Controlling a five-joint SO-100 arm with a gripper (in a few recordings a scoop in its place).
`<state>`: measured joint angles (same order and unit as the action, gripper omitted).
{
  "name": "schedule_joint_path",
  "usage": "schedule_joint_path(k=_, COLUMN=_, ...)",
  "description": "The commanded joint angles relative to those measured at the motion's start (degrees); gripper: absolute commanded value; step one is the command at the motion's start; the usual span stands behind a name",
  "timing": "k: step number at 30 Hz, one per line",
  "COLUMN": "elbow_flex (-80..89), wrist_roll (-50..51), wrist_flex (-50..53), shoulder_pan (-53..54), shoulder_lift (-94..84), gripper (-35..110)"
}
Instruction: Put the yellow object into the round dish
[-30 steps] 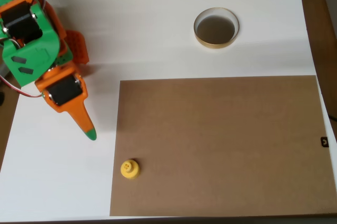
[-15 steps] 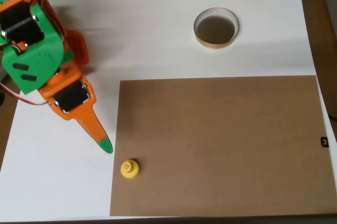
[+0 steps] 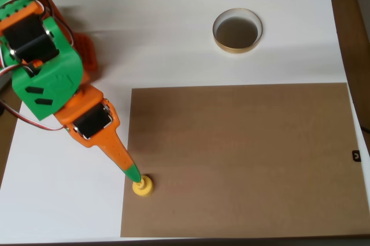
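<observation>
Reaching for the pickup, nothing grasped yet.
The yellow object (image 3: 142,186) sat at the brown mat's (image 3: 243,159) near left edge, the end effector (image 3: 133,172) tip over it; whether its fingers were apart I couldn't tell. Next seemed a grip, then a carry to the round dish (image 3: 237,30) far across the worktop (image 3: 162,26).

In the overhead view, bare brown board (image 3: 243,159) and white tabletop (image 3: 173,26) are seen between the yellow object (image 3: 143,186), near the board's lower left corner, and the round dish (image 3: 237,30), near the table's top edge.
</observation>
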<state>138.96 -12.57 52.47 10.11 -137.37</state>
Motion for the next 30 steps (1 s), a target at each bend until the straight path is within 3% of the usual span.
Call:
schedule_joint_path(k=1, elbow_flex=-5.80, wrist_roll=-0.62, wrist_flex=1.32, shoulder_pan=0.00, shoulder_lift=1.05, gripper=32)
schedule_joint_path(k=30, elbow_flex=-30.76, wrist_roll=-0.26, wrist_flex=11.87, shoulder_pan=-0.26, shoulder_lift=39.46, gripper=34)
